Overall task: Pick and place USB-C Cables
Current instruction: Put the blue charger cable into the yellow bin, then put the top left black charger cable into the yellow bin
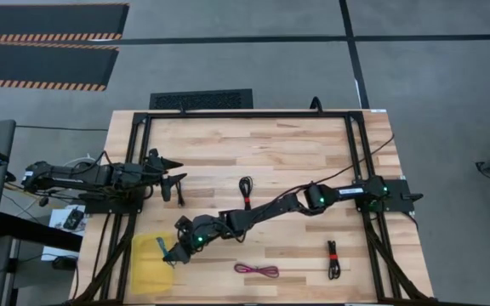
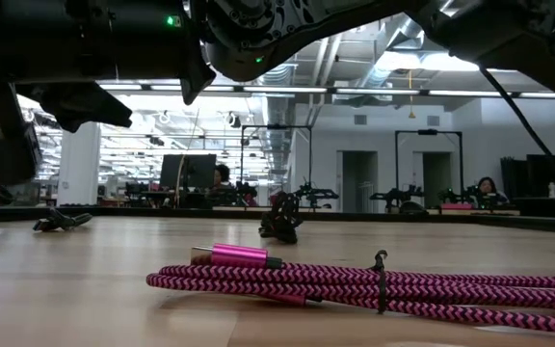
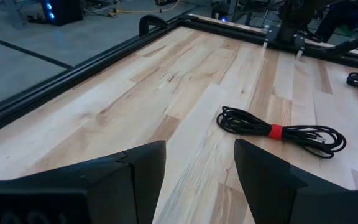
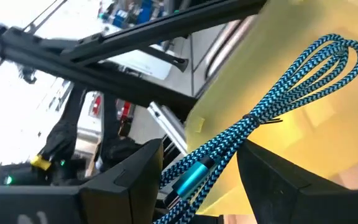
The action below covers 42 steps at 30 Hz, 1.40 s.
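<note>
My right gripper (image 4: 201,186) reaches across the table to its near left part, over a yellow container (image 1: 150,263). It is open. The teal-blue cable (image 4: 272,99) runs out from between its fingers, connector end (image 4: 188,180) in the gap and looped end (image 4: 340,53) over the container's yellow inside. The magenta cable (image 1: 256,270) lies flat near the near edge and fills the foreground as the magenta cable (image 2: 355,284) in the low view. A black cable with a red tie (image 3: 275,130) rests mid-table. Another red-tied black cable (image 1: 333,259) lies near right. My left gripper (image 3: 199,180) waits open at the left side. My right gripper stands open with the teal-blue cable's connector end (image 4: 188,180) between its fingers. I cannot tell whether either finger touches it. The rest of the cable slants away over the yellow container.
A black metal frame (image 1: 245,113) runs around the tabletop, with rails along the left and right sides. Bare wood lies along the far part of the table (image 1: 262,140). In the room beyond, people sit at desks (image 2: 480,188).
</note>
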Tool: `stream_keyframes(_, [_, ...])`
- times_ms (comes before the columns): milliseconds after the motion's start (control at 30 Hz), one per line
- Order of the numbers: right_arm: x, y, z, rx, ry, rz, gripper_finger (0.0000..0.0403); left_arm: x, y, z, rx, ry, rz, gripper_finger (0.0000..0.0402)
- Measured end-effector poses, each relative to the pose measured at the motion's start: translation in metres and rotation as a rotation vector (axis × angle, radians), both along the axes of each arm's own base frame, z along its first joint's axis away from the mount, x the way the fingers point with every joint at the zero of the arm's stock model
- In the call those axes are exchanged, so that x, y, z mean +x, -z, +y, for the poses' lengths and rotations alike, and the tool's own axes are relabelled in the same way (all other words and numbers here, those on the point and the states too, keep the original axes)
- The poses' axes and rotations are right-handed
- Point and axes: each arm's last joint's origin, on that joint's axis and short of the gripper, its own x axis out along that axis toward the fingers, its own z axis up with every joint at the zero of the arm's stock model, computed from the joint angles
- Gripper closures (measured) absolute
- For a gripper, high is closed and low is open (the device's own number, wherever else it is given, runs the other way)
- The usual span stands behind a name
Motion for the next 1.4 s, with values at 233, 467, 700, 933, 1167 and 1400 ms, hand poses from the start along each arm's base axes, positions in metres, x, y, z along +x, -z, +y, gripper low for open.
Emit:
stream_keyframes(233, [0.001,0.000,-0.002,-0.056,0.001,-0.025,0.0172,0.000,0.000,0.000,0.001,0.000,0.006,0.0219])
stream_keyframes(467, [0.000,0.001,0.000,-0.085,0.003,-0.036,0.0159,0.000,0.001,0.000,-0.003,-0.002,0.007,0.0219])
stream_keyframes(700, [0.000,-0.018,0.001,-0.107,-0.032,-0.257,0.0138,-0.001,0.002,0.000,-0.012,-0.006,0.017,0.0219])
stream_keyframes(933, [0.002,-0.015,-0.006,-0.145,-0.066,-0.222,0.0138,-0.001,0.002,0.000,-0.019,-0.005,0.020,0.0219])
stream_keyframes(1167, [0.008,-0.004,-0.038,-0.177,-0.020,-0.099,0.0138,-0.002,0.005,0.000,-0.030,-0.009,0.049,0.0219])
stream_keyframes(1400, [0.001,-0.013,-0.062,-0.386,0.108,0.114,0.0138,-0.003,0.008,0.000,-0.028,-0.009,0.077,0.0219])
